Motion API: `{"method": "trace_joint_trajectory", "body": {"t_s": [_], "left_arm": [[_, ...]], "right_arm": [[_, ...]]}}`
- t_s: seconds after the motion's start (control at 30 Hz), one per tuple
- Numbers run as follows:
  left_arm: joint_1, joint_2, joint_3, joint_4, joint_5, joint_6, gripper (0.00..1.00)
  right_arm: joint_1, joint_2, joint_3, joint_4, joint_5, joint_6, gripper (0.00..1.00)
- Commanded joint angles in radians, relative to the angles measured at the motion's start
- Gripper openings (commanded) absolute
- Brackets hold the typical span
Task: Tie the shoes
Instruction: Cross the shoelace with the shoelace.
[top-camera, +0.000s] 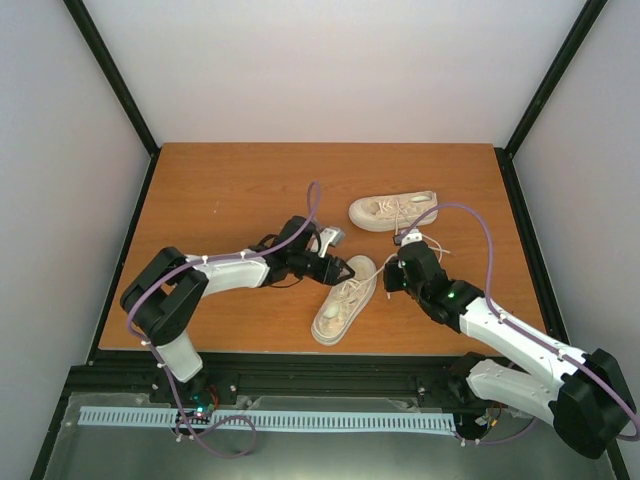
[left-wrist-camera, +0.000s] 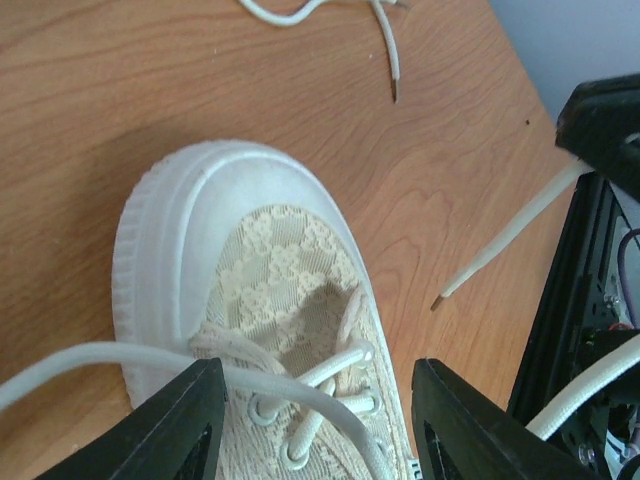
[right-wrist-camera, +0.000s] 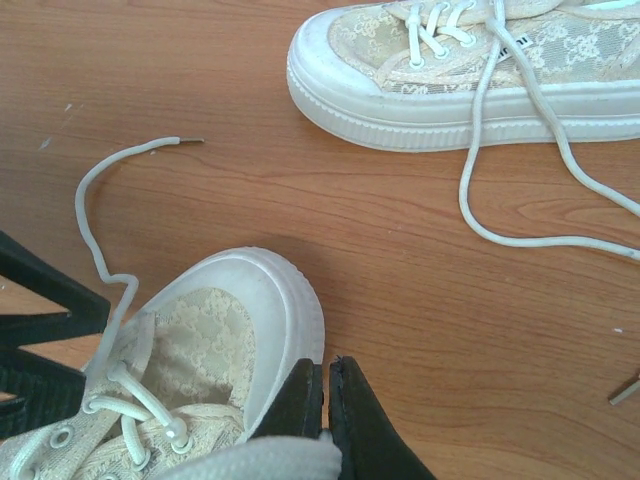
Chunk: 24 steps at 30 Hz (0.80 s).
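The shoes (top-camera: 340, 305) sit on the wooden table (top-camera: 220, 200). The left gripper (left-wrist-camera: 315, 420) hovers over the nearer one with its fingers apart, one on each side of the front eyelets, and a loose lace (left-wrist-camera: 100, 360) crosses between them. The right gripper (right-wrist-camera: 325, 400) has its fingers pressed together just beside that shoe's rubber toe cap, pinching a lace end (left-wrist-camera: 510, 230) that sticks out stiffly from it. The far shoe (top-camera: 392, 211) lies crosswise farther back, apart from the first, its untied laces trailing over the wood.
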Motion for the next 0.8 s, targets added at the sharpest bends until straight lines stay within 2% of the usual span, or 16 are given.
{"method": "trace_joint_trajectory", "body": {"t_s": [0.0, 0.2, 0.37, 0.5, 0.67, 0.77], "left_arm": [[-0.025, -0.015, 0.046, -0.077, -0.047, -0.038, 0.54], [-0.069, -0.008, 0.087, -0.199, -0.138, -0.065, 0.61], [-0.103, -0.001, 0.118, -0.287, -0.246, -0.057, 0.61], [-0.105, 0.017, 0.141, -0.324, -0.282, -0.062, 0.50], [-0.106, 0.042, 0.161, -0.336, -0.306, -0.072, 0.28], [-0.106, 0.039, 0.153, -0.304, -0.302, -0.085, 0.19]], "right_arm": [[0.006, -0.016, 0.007, -0.015, 0.034, 0.016, 0.03], [0.006, -0.027, 0.000, -0.016, 0.043, 0.016, 0.03], [0.006, -0.042, -0.008, -0.016, 0.047, 0.020, 0.03], [0.006, -0.056, -0.012, -0.019, 0.052, 0.021, 0.03], [0.006, -0.075, -0.019, -0.023, 0.061, 0.022, 0.03], [0.007, -0.082, -0.020, -0.025, 0.063, 0.023, 0.03]]}}
